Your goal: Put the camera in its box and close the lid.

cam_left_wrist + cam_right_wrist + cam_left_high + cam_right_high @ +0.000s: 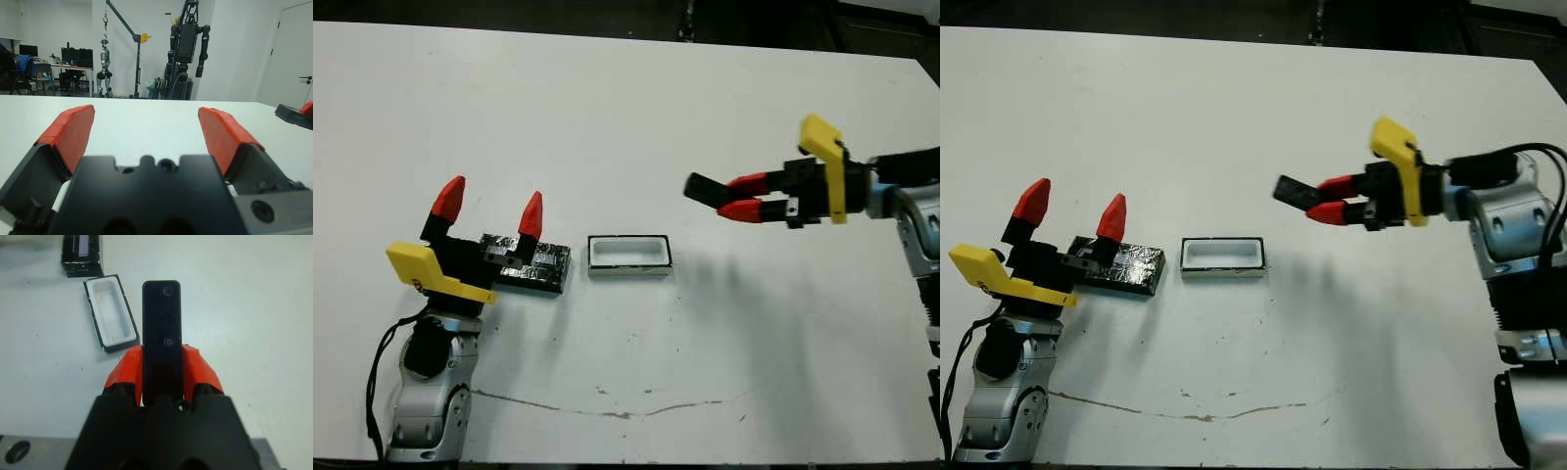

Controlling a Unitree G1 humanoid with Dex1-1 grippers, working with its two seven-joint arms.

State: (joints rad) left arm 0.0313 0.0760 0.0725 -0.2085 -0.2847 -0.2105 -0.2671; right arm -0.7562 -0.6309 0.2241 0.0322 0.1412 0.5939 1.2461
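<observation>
Head views: the right gripper (736,196) sits at centre right of the frame, above the white surface (607,117), its fingers clenched on the camera (703,187), which juts out toward the left. The box (628,255) lies open at centre frame, white interior up, nothing in it. Just left of it lies the lid (546,266), glossy black with silvery patches, partly covered by the left gripper (489,208) at lower left, whose fingers are spread with nothing between them.

Left wrist view: both red fingers (73,132) stand wide apart, nothing held; the surface stretches ahead, and the camera's end shows at the right edge of the frame.

Right wrist view: the camera (162,338) is pinched between the red fingers (128,369), pointing up-frame. The box (110,313) lies upper left, the lid (82,254) beyond it at the top edge.
</observation>
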